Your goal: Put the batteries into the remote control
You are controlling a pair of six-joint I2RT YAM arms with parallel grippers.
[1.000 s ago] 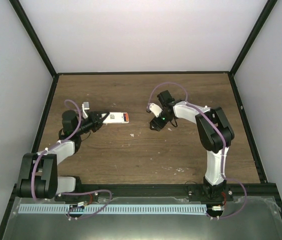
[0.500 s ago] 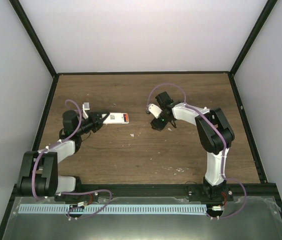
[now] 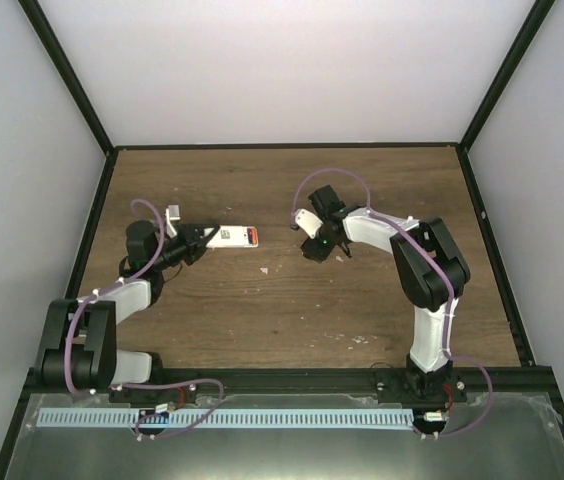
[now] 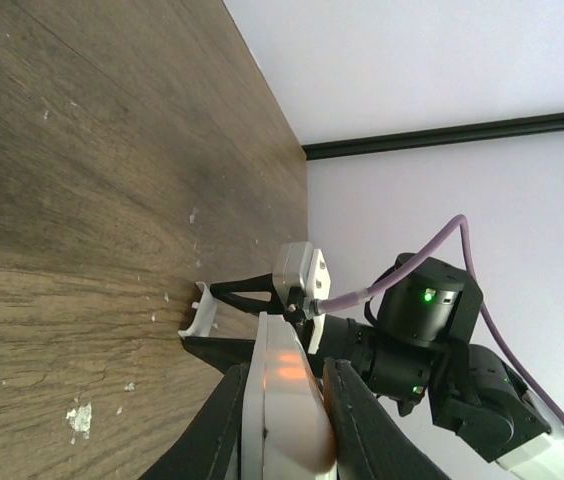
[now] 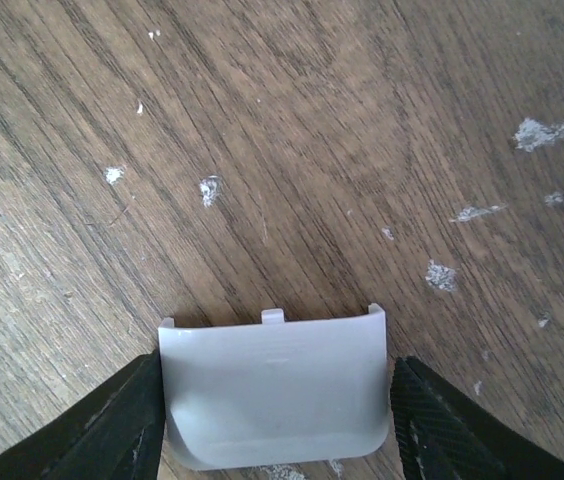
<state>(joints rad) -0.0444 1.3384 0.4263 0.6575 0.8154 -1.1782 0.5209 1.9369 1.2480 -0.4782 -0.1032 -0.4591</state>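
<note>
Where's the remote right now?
In the top view, the remote control sits left of centre, one end clamped in the left gripper, its orange-marked end pointing at the right gripper, which is open around the white cover.

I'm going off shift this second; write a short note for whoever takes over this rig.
Left gripper: shut on the remote control, left of centre.
Right gripper: part open around the white cover, close to the table, apart from the remote.
Batteries: none lies loose in view; an orange patch at the remote's free end may be one, cannot tell.
Done: cover is off. Left: confirm both batteries are seated, then probably fit the cover.
</note>
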